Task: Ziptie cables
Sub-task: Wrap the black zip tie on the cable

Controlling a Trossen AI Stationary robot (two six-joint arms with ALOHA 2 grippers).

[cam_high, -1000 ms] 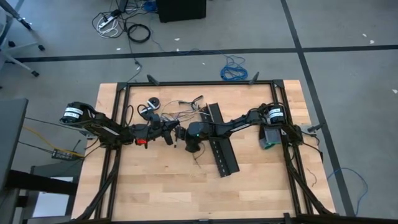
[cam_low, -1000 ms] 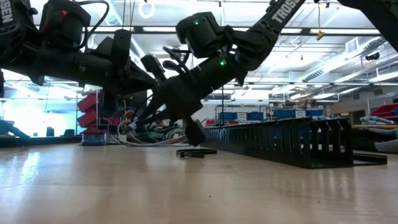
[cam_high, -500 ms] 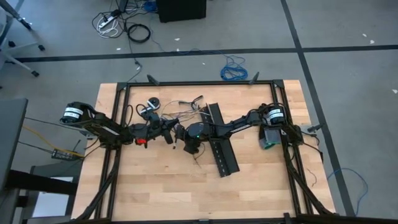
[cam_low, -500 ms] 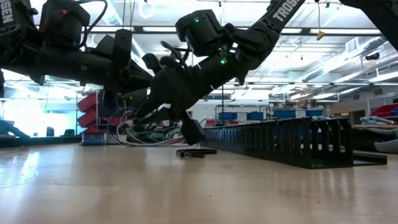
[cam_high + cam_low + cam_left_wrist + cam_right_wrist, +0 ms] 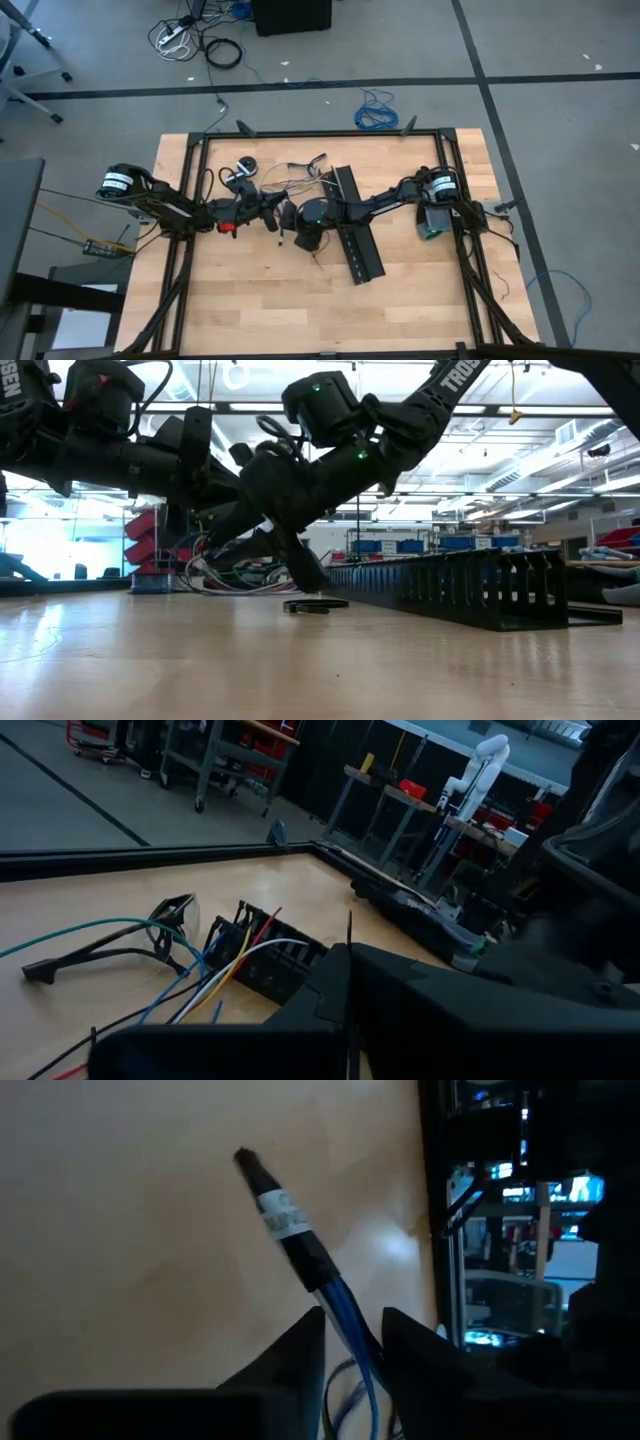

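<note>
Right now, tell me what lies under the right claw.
Under the right claw, a blue cable with a black, white-labelled tip hangs above the wooden table. The claw's own fingers hide the rest of the cable.

Over the past second the right gripper [image 5: 300, 565] parted its fingers slightly and its wrist rolled above the table [image 5: 240, 300], beside the black perforated strip [image 5: 357, 235].

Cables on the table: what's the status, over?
Left gripper shut, mid-table. Right gripper open, blue cable between its fingers. Cables loose toward the far edge. Black perforated strip beside the right gripper.
</note>
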